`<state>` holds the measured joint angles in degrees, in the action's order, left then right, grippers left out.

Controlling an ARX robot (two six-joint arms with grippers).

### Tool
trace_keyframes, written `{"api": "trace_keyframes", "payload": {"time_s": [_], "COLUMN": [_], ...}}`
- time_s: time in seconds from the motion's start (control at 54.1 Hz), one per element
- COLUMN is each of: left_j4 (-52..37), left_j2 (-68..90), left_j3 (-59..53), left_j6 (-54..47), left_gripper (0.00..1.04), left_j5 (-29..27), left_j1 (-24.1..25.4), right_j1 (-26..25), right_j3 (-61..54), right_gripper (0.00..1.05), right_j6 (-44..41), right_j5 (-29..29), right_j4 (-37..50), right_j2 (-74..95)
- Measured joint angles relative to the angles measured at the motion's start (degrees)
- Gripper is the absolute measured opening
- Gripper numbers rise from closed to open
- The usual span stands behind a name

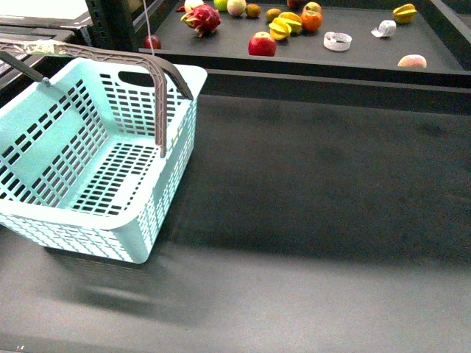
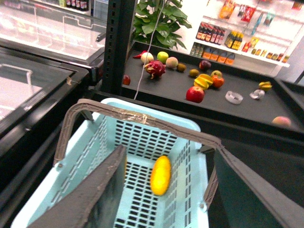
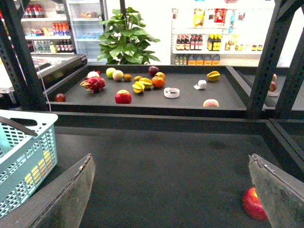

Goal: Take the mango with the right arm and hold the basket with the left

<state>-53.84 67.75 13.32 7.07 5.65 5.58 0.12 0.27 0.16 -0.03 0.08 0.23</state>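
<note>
One mango (image 2: 160, 175) and another yellow fruit in one basket (image 2: 156, 124); both grippers apparently open.

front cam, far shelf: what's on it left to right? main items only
small red fruit → dragon fruit → red apple → star fruits → orange-red fruit → clear tape roll → white object → yellow star fruit → peach-coloured fruit

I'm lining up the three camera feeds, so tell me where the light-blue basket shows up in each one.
Front view: the basket fills the left half, grey-brown handles up.
Left wrist view: it lies below the camera at bottom centre, a mango and another yellow fruit inside, between the open left pincer fingers.
Right wrist view: only a corner shows at the left edge.
Shared landmark: the red apple beside the yellow star fruits on the far shelf.
</note>
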Motion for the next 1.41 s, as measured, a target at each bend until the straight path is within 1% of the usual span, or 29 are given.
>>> {"api": "trace_keyframes", "payload": {"time_s": [0.111,0.185,0.222,0.277,0.333,0.388,0.499,0.888,1.406], "left_j4": [2.2,3.9,4.8,5.9,3.7,4.1,9.7,25.2,39.1], "left_j2": [-6.4,-9.7,-11.3,-13.3,-13.6,-14.6,-21.6,-38.8,-53.2], "left_j3": [-4.3,-5.9,-6.6,-7.5,-9.2,-10.5,-12.0,-12.2,-12.2], "left_j6": [-4.9,-5.6,-5.7,-6.0,-6.1,-6.2,-6.3,-6.6,-6.6], "left_gripper": [0.25,0.11,0.04,0.04,0.04,0.04,0.04,0.04,0.04], "left_j5": [-1.4,-5.1,-5.5,-5.5,-5.5,-5.5,-5.6,-5.7,-5.6], "left_j1": [-1.2,-3.9,-4.7,-5.3,-5.5,-5.5,-5.5,-5.5,-5.6], "right_j1": [0.0,0.0,0.0,0.0,0.0,0.0,0.0,0.0,0.0], "right_j3": [0.0,0.0,0.0,0.0,0.0,0.0,0.0,0.0,0.0], "right_gripper": [0.97,0.97,0.97,0.97,0.97,0.97,0.97,0.97,0.97], "right_j6": [0.0,0.0,0.0,0.0,0.0,0.0,0.0,0.0,0.0], "right_j5": [0.1,0.1,0.1,0.0,0.0,0.1,0.0,0.1,0.1], "right_j4": [0.0,0.0,0.0,0.0,0.0,0.0,0.0,0.0,0.0], "right_j2": [0.0,0.0,0.0,0.0,0.0,0.0,0.0,0.0,0.0]}}
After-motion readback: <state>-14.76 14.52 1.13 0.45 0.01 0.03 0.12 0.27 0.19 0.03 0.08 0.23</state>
